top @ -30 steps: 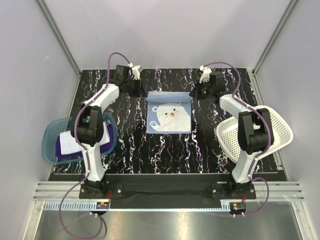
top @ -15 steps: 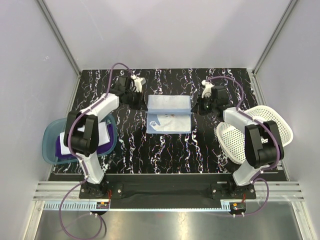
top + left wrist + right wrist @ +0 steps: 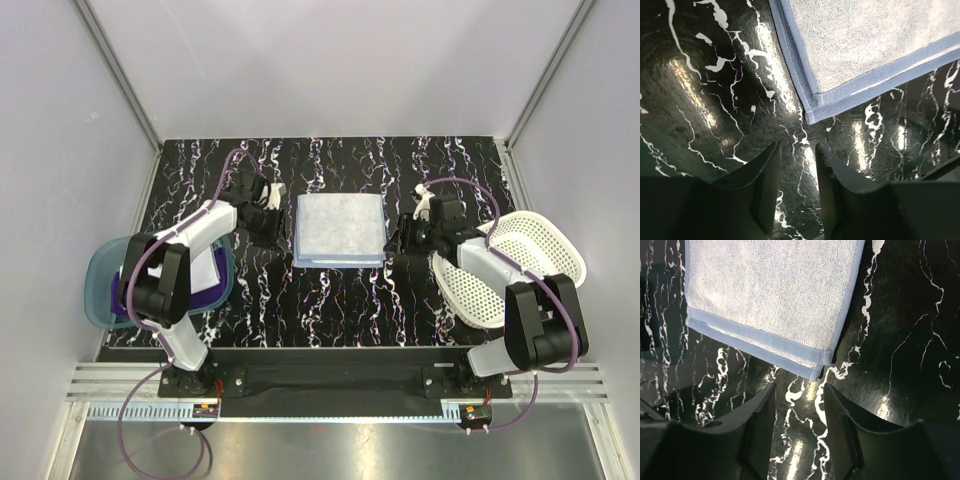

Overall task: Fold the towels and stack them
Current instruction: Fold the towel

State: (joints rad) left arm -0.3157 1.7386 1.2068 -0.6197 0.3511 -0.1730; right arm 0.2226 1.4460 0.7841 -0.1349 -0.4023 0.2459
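A light blue towel (image 3: 340,228) lies folded in half in the middle of the black marbled table, plain side up, its edges not quite lined up. My left gripper (image 3: 265,218) is just off its left side, open and empty, with the towel's corner (image 3: 812,112) a little ahead of the fingers (image 3: 765,190). My right gripper (image 3: 405,236) stands off the right side, also open and empty, with the towel's corner (image 3: 822,365) just beyond its fingertips (image 3: 840,410). A deep purple towel (image 3: 133,300) and a white towel (image 3: 207,268) lie in the teal tub (image 3: 98,285).
The teal tub sits at the table's left edge under the left arm. A white perforated basket (image 3: 520,262) lies tipped at the right edge beside the right arm. Grey walls close in the table at the back and sides.
Both grippers pulled the towel's far edge over to the near edge, covering the bear print. They then opened and let go of the corners.
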